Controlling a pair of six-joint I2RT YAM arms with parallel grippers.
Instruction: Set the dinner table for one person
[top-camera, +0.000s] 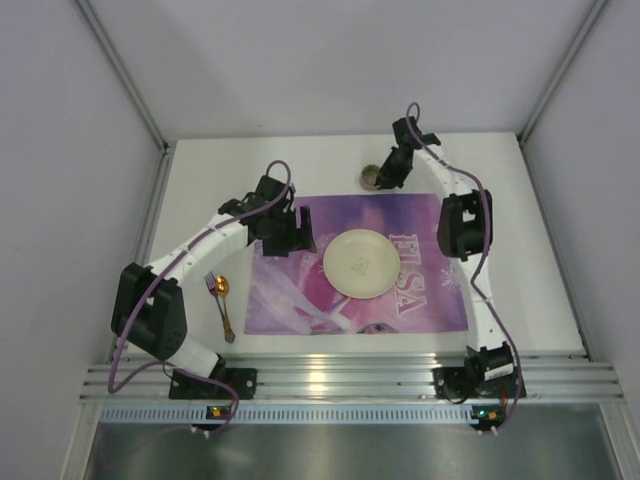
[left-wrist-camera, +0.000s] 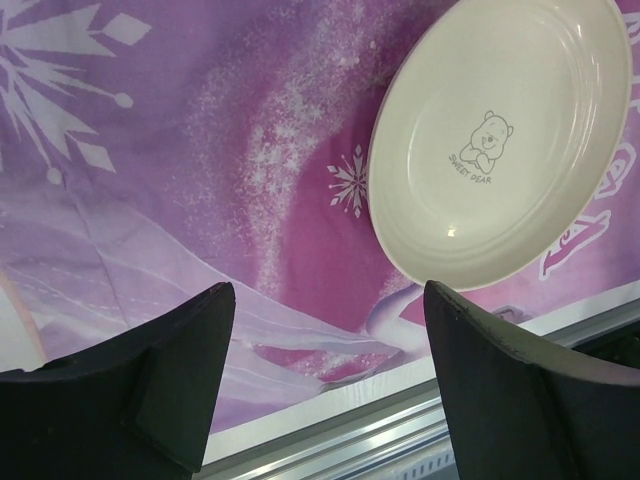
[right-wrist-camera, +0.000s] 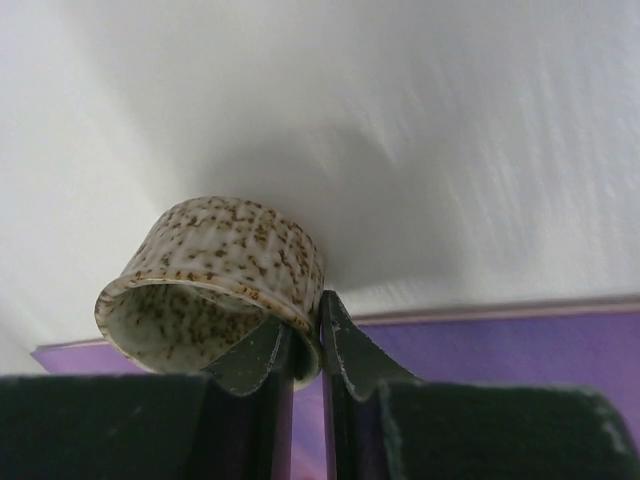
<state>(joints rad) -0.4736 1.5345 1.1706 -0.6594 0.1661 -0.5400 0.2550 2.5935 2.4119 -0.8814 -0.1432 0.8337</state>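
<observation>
Already the purple rectangular "ELSA" snowflake placemat (top-camera: 290, 300) lies on the plain white table (top-camera: 530, 270), and a round cream plate with a small bear print (top-camera: 361, 263) sits at its middle, so the core of the setting looks done. What seems left is the speckled brown-and-cream ceramic cup (right-wrist-camera: 215, 270), off the mat just beyond its far edge, and the gold spoon (top-camera: 227, 305) and small fork (top-camera: 210, 284) on the bare strip left of the mat. The right gripper (right-wrist-camera: 308, 335) is pinched on the cup's rim, one finger inside and one outside; whether the cup is clear of the table I cannot tell. The left gripper (left-wrist-camera: 328, 300) hangs over the mat's left part, jaws wide apart and holding nothing. Room is tight at the back wall behind the cup and along the left wall by the cutlery. The mat's right part and the table beyond it look open, down to the ribbed aluminium rail (top-camera: 350, 378) at the near edge.
</observation>
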